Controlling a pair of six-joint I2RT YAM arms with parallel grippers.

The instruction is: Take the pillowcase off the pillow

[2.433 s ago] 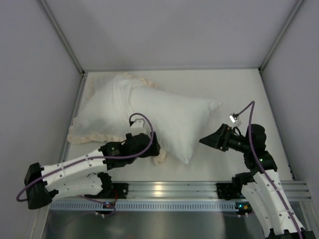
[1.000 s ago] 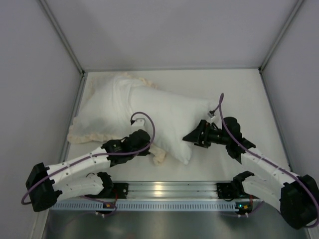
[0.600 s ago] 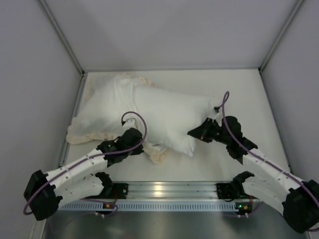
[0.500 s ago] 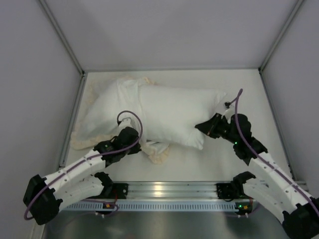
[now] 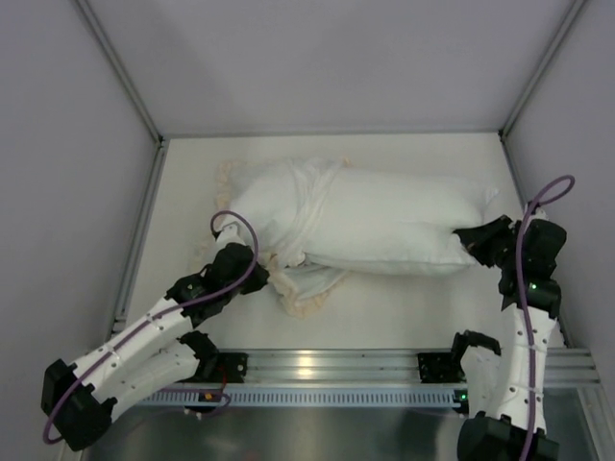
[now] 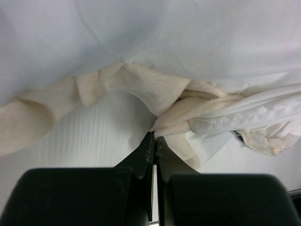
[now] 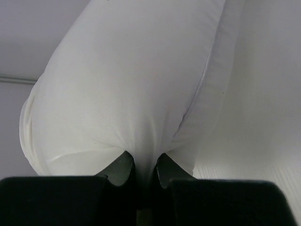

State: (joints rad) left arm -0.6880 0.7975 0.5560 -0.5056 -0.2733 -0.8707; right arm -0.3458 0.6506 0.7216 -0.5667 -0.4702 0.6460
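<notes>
Currently the pillow [image 5: 394, 226] lies across my white table [image 5: 404, 307] between grey walls [image 5: 327, 58]. The right gripper [image 7: 144, 165] pinches its right corner, and the left gripper [image 6: 154, 140] is clamped on the pillowcase [image 5: 279, 206] frill at its left end.

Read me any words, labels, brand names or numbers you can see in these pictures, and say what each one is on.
None: no text is readable in any view. The pillowcase, the pillow and the table show no label, brand, number or sign.
</notes>
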